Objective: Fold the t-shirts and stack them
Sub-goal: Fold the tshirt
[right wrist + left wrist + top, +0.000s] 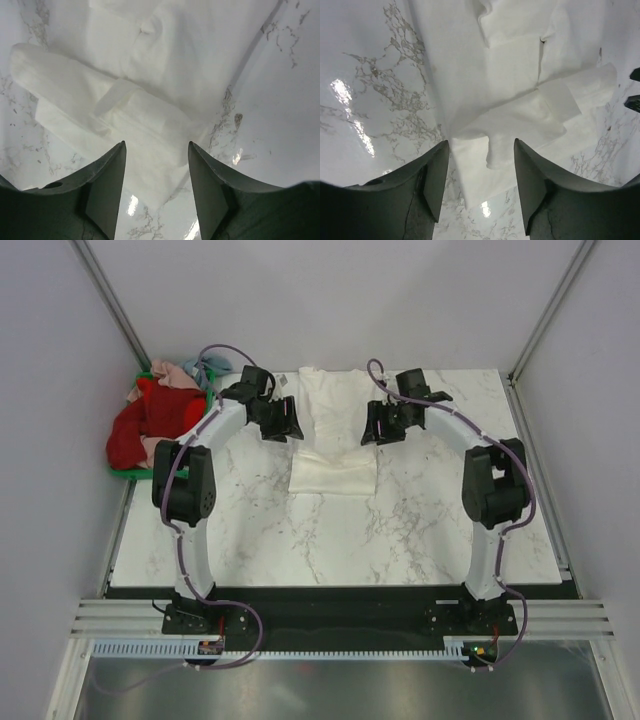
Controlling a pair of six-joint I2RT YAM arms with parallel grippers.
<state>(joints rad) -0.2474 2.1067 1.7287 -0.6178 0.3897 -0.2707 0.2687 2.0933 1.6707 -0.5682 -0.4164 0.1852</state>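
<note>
A cream-white t-shirt (333, 435) lies partly folded lengthwise at the back middle of the marble table; its chest print is hidden. My left gripper (287, 426) is open and empty just left of it; its wrist view shows the shirt (510, 100) with a folded sleeve just past my fingers. My right gripper (378, 430) is open and empty just right of the shirt, which also shows in the right wrist view (130, 90). Red (140, 425), pink (172, 375) and pale blue (205, 368) t-shirts are piled at the back left.
The pile sits in a green crate (128, 475) at the table's left edge against the wall. Grey walls with metal posts enclose the table on three sides. Bare marble (330, 540) lies in front of the white shirt.
</note>
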